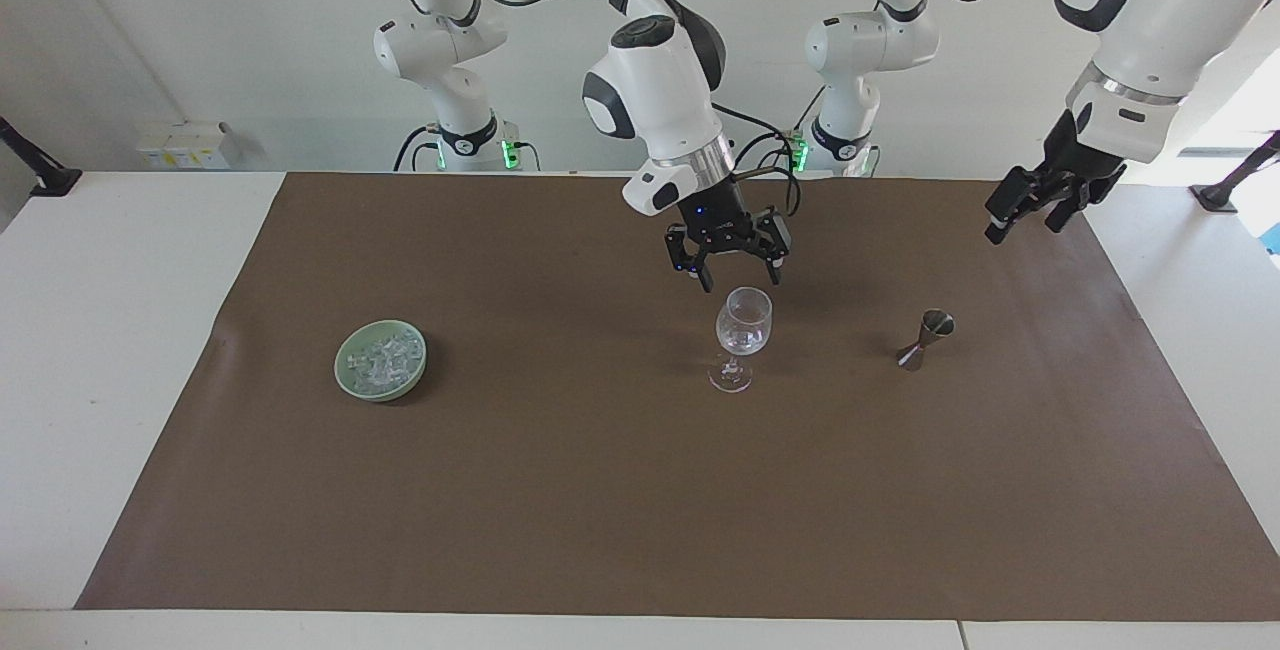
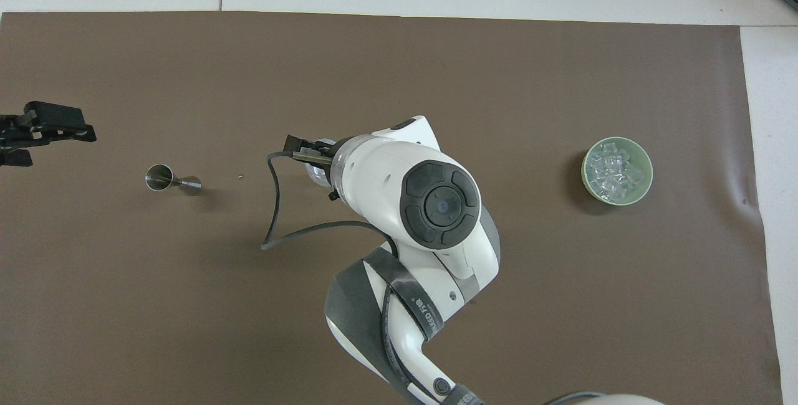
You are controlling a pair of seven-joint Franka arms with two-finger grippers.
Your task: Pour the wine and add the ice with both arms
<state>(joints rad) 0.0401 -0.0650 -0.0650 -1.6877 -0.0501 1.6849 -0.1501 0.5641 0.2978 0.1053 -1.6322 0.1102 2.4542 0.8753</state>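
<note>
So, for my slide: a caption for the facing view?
Right pincer open over the glass; left pincer raised above the mat; ice in bowl.

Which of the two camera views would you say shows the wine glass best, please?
The facing view: the wine glass stands in full sight on the brown mat, from rim to foot, just below the right hand. In the overhead view the right arm covers it, and only a sliver shows.
</note>
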